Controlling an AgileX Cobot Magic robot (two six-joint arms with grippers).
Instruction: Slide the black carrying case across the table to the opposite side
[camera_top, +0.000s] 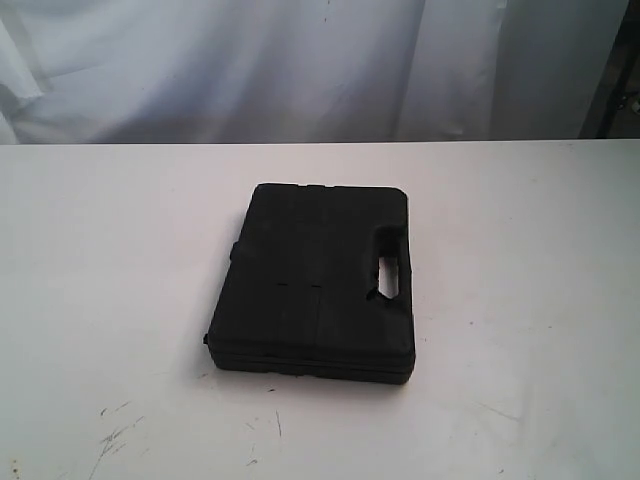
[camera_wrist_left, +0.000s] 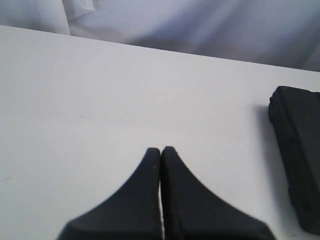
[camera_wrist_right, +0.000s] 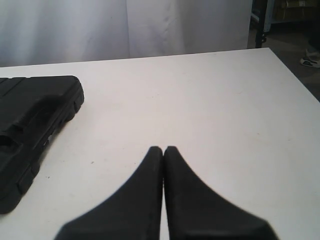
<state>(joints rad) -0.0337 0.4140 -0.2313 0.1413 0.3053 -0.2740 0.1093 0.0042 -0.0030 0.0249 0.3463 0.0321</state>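
Observation:
The black carrying case (camera_top: 315, 280) lies flat near the middle of the white table (camera_top: 520, 260), its handle cut-out toward the right side. Neither arm shows in the exterior view. In the left wrist view my left gripper (camera_wrist_left: 161, 149) is shut with nothing between its fingers, hovering over bare table, and an edge of the case (camera_wrist_left: 297, 155) lies well off to one side. My right gripper (camera_wrist_right: 163, 148) is likewise shut and empty, with the case (camera_wrist_right: 30, 125) apart from it on the other side.
A white curtain (camera_top: 300, 60) hangs behind the table's far edge. Dark scuff marks (camera_top: 115, 435) streak the near left of the tabletop. In the right wrist view the table's side edge (camera_wrist_right: 295, 80) shows, with dark floor and a stand (camera_wrist_right: 260, 25) beyond it.

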